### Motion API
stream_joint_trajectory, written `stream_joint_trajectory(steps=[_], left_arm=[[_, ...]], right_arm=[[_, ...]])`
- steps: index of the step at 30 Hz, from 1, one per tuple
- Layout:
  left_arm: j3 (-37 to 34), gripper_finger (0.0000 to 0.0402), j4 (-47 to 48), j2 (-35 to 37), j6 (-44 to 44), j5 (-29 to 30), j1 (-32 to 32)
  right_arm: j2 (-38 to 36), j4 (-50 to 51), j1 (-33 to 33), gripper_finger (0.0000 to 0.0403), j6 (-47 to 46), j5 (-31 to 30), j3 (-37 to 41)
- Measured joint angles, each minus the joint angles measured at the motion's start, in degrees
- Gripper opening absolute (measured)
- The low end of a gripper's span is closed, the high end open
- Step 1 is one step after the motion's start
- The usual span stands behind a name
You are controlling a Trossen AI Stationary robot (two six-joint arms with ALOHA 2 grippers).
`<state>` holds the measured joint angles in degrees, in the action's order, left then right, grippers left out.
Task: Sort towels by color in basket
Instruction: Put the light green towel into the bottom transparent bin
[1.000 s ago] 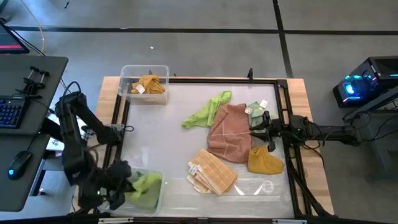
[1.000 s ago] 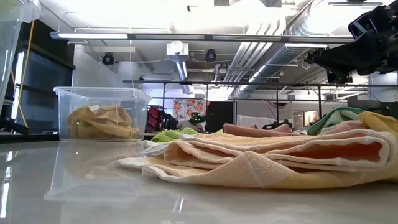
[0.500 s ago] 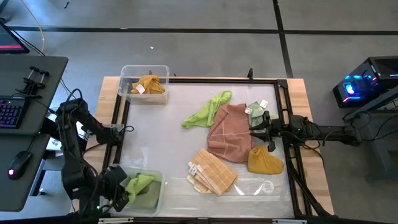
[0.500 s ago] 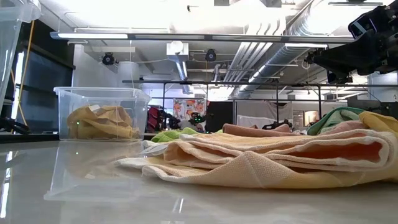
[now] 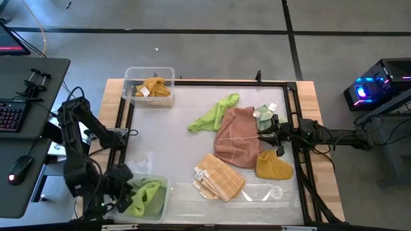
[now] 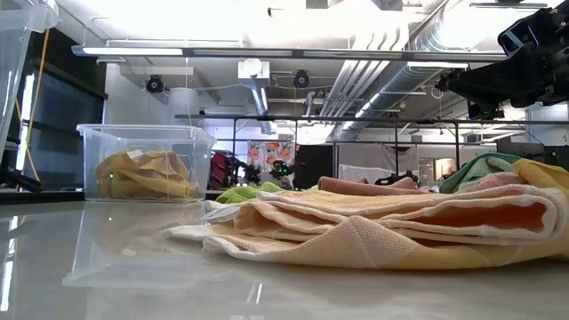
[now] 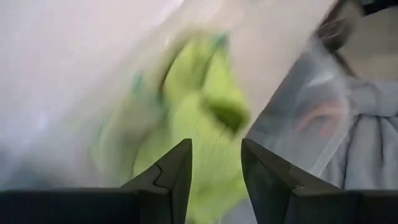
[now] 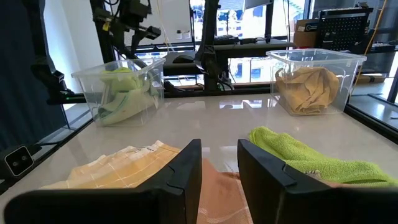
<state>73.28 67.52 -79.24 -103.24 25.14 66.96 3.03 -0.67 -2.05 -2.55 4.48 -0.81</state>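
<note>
The left gripper hangs at the rim of a clear bin at the table's near-left corner, its 2 fingers parted with nothing between them, directly over a lime-green towel lying crumpled inside the bin. Across the white table, a second clear bin at the far-left corner holds a mustard-yellow towel. The unsorted cloths sit right of center — another lime-green towel stretched beside a dusty pink-brown towel, a tan checked towel nearer the front edge, a second mustard towel bunched by the right rail, and a sage-green towel partly tucked at the pink one's far edge. The right gripper waits at the right side of the table, poised over the pink-brown towel's edge, its fingers apart and empty. A desk with a keyboard stands left of the table.
</note>
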Motion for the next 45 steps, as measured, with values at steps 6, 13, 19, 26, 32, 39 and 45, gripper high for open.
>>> stream_joint_trajectory(steps=[6,13,19,26,32,39,45], left_arm=[[0.00,0.0105,-9.80,-0.02,27.27,10.20,-4.63],[-1.06,0.0092,-11.28,-0.01,52.07,31.09,-10.58],[-5.77,0.0091,-10.78,0.62,60.43,31.63,-23.72],[-9.89,0.0095,-21.40,0.55,73.91,21.63,-44.89],[-12.98,0.0121,-43.69,-1.79,94.60,4.17,-59.14],[-13.00,0.0183,-52.62,-11.41,99.20,-2.99,-69.34],[-13.00,0.0217,-56.70,-21.29,95.58,-4.72,-74.54]], right_arm=[[0.00,-0.01,-0.01,0.0098,0.00,0.00,0.00],[0.00,-0.01,0.00,0.0098,0.00,0.00,-0.01],[0.00,0.00,-0.01,0.0098,-0.02,-0.01,-0.01],[0.00,0.00,0.00,0.0098,-0.02,0.00,-0.01],[0.00,-0.02,-0.01,0.0098,-0.02,0.00,0.01],[0.00,0.00,-0.01,0.0098,-0.02,-0.01,-0.01],[0.00,-0.02,-0.01,0.0098,0.00,0.01,-0.01]])
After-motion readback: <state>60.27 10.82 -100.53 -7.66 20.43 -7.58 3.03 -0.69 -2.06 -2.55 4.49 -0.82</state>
